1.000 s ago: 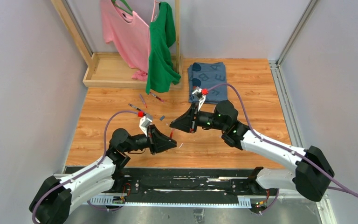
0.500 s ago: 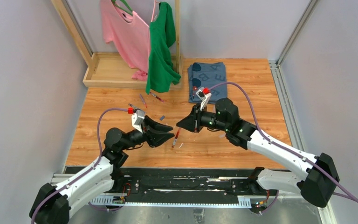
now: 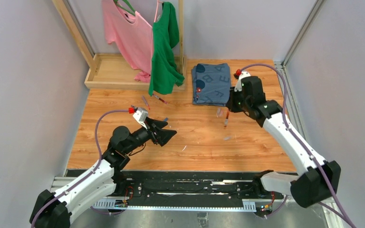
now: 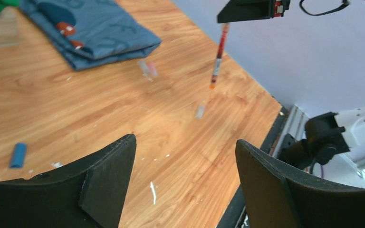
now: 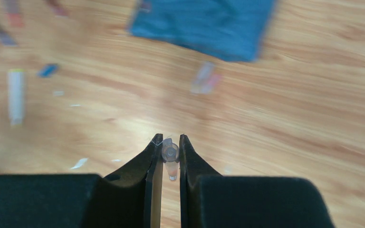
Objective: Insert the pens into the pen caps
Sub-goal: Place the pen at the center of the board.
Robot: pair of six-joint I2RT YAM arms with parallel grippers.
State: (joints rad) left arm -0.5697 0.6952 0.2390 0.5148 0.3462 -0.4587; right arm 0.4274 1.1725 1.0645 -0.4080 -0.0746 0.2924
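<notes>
Wood table (image 3: 123, 109): left gripper (image 4: 185, 142) raised, jaws apart, empty; right gripper (image 5: 170, 142) extended, clamped on red pen (image 4: 218, 53); blue cloth (image 3: 212, 85) reads maybe "ABE".

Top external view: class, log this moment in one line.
left gripper: open, empty | right gripper: shut on thin dark red pen, hanging over wooden table

Left pincer (image 4: 185, 142) gapes wide; right pincer (image 5: 168, 144) is clamped nearly closed.

The folded blue shirt (image 3: 212, 85) bears large letters B, A, E.
</notes>
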